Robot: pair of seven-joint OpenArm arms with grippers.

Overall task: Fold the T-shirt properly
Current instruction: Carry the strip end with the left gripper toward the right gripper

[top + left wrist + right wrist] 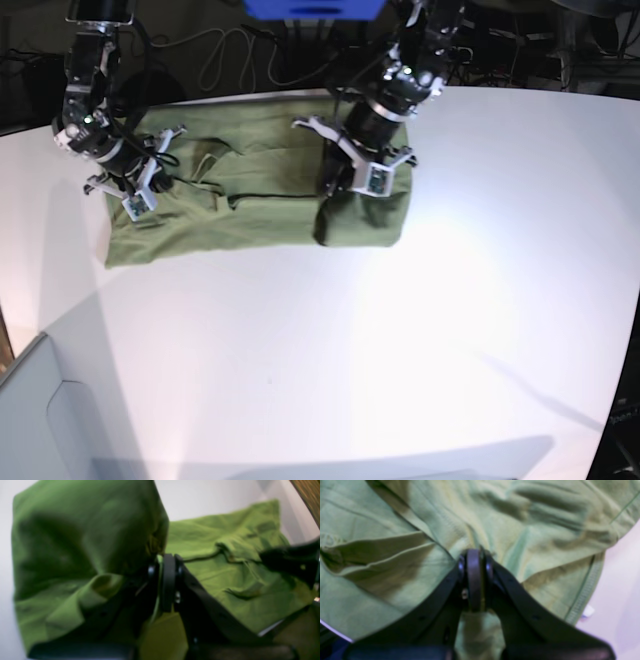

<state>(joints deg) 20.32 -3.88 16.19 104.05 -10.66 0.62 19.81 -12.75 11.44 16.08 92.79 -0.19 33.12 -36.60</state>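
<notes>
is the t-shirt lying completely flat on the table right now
No: in the base view the left gripper has one end of the T-shirt pinched and raised off the table, so the cloth hangs in a bunch below it.

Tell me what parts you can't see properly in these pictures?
- Left wrist view: the left gripper lifts a blurred flap of the T-shirt that hides the table behind it.
- Right wrist view: blurred; the right gripper covers the pinched cloth.
- Base view: both grippers look too small to judge their jaws.
</notes>
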